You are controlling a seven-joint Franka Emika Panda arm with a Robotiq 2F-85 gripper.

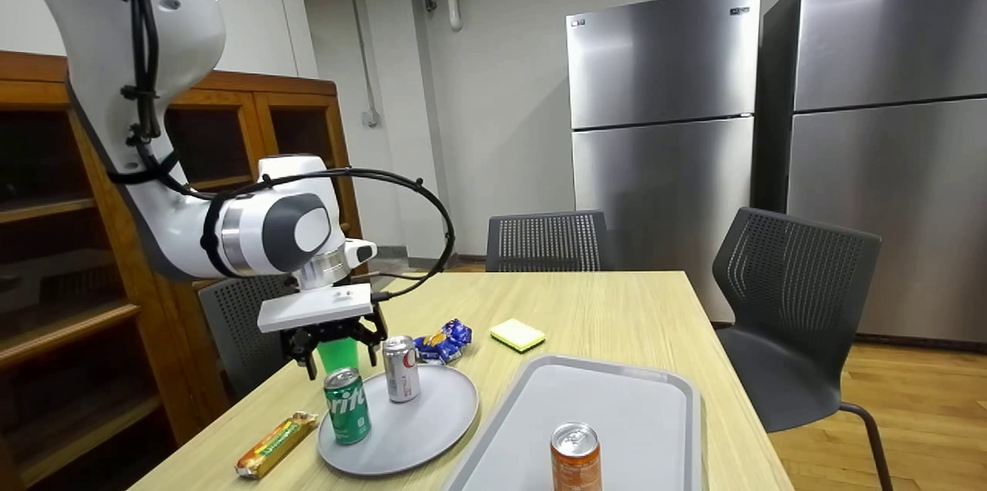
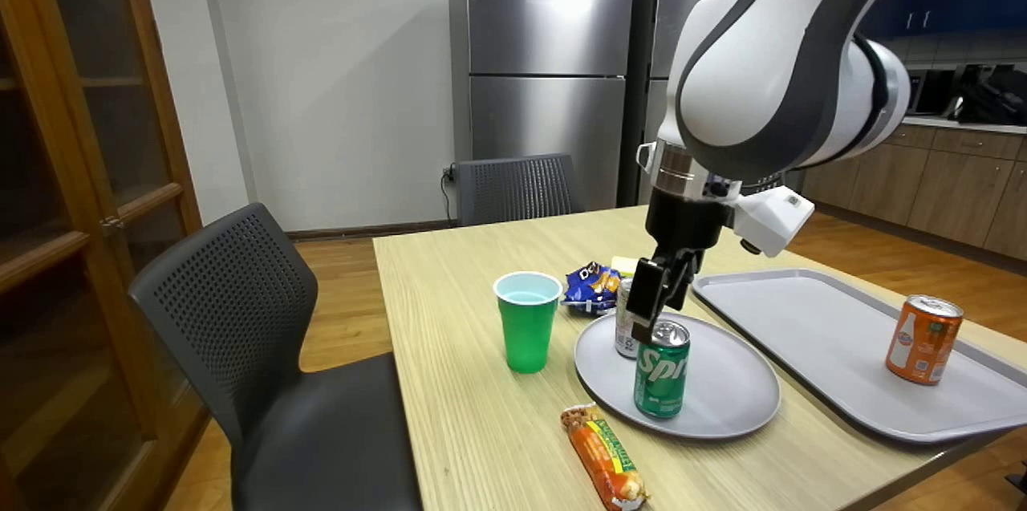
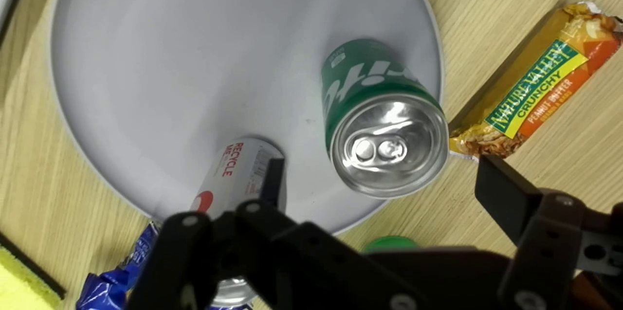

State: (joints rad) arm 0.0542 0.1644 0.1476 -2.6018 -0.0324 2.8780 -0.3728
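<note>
My gripper (image 1: 342,368) stands open, its fingers wide apart with nothing gripped. In the wrist view its fingertips come in from below, either side of the lid of the green Sprite can (image 3: 372,76); whether they touch it I cannot tell. That can stands upright on a round grey plate (image 2: 730,383). On the same plate is a silver can (image 1: 401,379), partly covered by the left finger (image 3: 273,178) in the wrist view. Beside the plate lies a granola bar (image 3: 540,86). A green cup (image 2: 528,330) stands nearby, mostly hidden behind the gripper in the wrist view.
A grey tray (image 1: 617,387) with an orange can (image 2: 924,338) on it lies beside the plate. Near the silver can are a crumpled blue snack bag (image 2: 592,286) and a yellow sponge (image 1: 517,334). Dark chairs (image 2: 321,415) surround the wooden table (image 1: 617,306).
</note>
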